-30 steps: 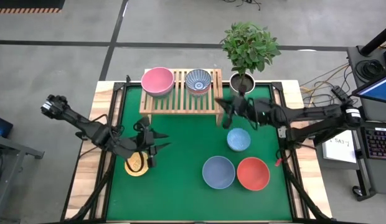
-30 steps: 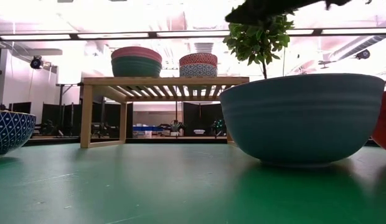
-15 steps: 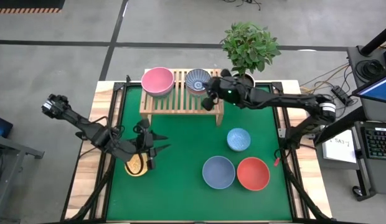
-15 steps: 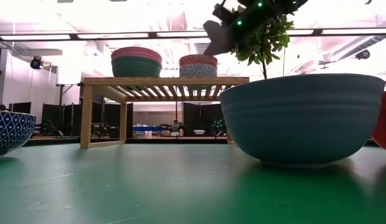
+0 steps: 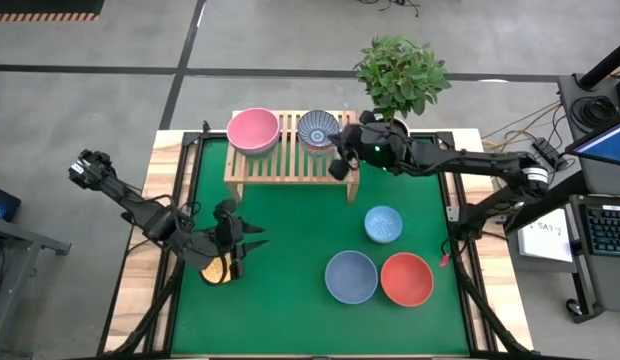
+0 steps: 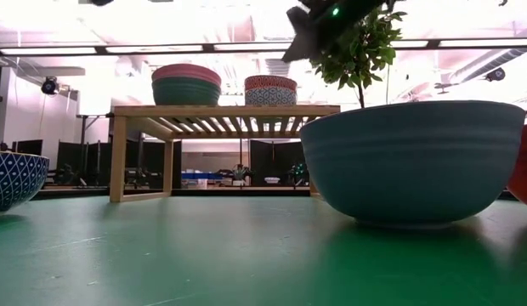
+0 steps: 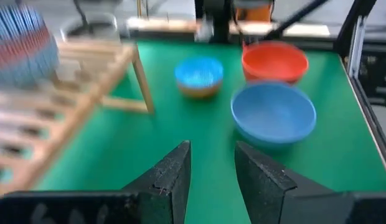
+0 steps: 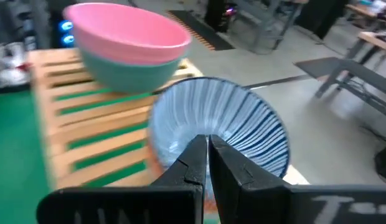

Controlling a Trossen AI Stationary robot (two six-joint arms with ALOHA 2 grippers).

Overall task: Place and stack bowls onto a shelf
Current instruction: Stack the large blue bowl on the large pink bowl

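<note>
**Two hands, bowls on the shelf and below**

From above, the shelf (image 5: pixel 290 160) stands at the back of the green tabletop (image 5: pixel 300 250). A pink bowl (image 5: pixel 253 130) sits on its left part and a blue-white bowl (image 5: pixel 318 129) beside it. The right hand (image 5: pixel 338 163) is over the shelf's right end. The left hand (image 5: pixel 235 255) is low on the left, over a yellow bowl (image 5: pixel 218 270). A light blue bowl (image 5: pixel 383 224), a blue-grey bowl (image 5: pixel 351 277) and a red bowl (image 5: pixel 406 279) sit on the tabletop.

From table height, the pink bowl rests inside a teal bowl (image 6: pixel 186 92).

The left wrist view shows the left hand's fingers (image 7: pixel 171 177) a little apart, holding nothing.

The right wrist view shows the right hand's fingers (image 8: pixel 198 163) almost together, holding nothing.
</note>
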